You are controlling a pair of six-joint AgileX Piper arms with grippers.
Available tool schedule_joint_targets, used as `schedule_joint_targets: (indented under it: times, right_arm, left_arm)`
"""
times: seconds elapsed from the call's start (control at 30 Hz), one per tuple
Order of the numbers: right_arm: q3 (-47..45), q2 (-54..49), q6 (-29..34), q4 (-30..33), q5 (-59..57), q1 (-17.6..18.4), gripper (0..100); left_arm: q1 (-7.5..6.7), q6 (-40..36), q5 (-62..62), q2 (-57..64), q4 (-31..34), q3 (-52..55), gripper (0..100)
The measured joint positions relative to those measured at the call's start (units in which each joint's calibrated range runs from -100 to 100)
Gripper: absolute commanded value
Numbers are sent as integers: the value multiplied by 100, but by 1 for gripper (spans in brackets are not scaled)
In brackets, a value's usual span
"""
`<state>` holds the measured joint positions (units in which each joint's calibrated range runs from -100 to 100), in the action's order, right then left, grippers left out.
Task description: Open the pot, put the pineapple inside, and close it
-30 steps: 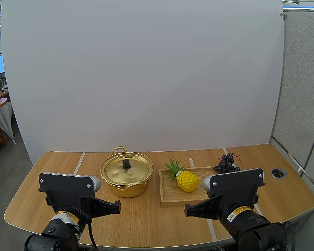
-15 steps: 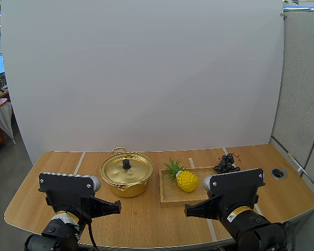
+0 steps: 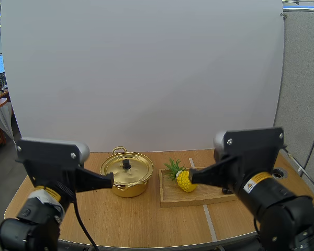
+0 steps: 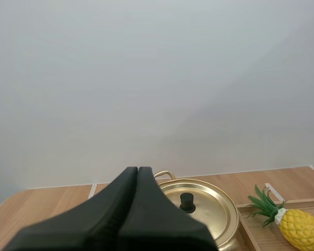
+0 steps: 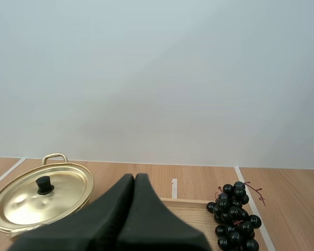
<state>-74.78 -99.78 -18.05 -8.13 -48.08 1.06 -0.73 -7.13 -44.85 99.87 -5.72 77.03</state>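
A gold pot (image 3: 126,175) stands on the table with its lid (image 4: 201,206) on, a black knob (image 3: 126,163) in the lid's middle. To its right a yellow pineapple (image 3: 184,179) with green leaves lies on a wooden tray (image 3: 172,197). My left gripper (image 3: 110,180) is shut, its tip raised just left of the pot. My right gripper (image 3: 191,178) is shut too, its tip in front of the pineapple. Each wrist view has its own fingers (image 4: 133,198) (image 5: 131,201) lying together as one dark wedge, the pot (image 5: 42,196) beyond.
A bunch of dark grapes (image 5: 234,217) lies on the tray at its far right corner. A round grommet hole (image 3: 278,172) sits in the table at the right. Bare wooden table (image 3: 136,219) lies in front of the pot and tray.
Both arms have risen from low at the table's near edge and now stand higher, their shut grippers reaching forward toward the pot and the tray. Pot, pineapple and grapes have not moved.
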Motion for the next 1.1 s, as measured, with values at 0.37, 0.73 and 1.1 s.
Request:
schedule_joint_targets:
  times: [0.37, 0.73, 1.1]
  right_arm:
    - [626, -4, 0, 0, -1287, 0, 0]
    - [924, 1439, 0, 0, -2447, 0, 0]
    - [1924, 3120, 0, 0, -2914, 0, 0]
  left_arm:
    - [0, 31, -1167, 13, 0, -1139, 0]
    - [0, 31, -1554, -1712, 0, -1512, 0]
    - [0, 31, -1408, -3727, 0, -1661, 3]
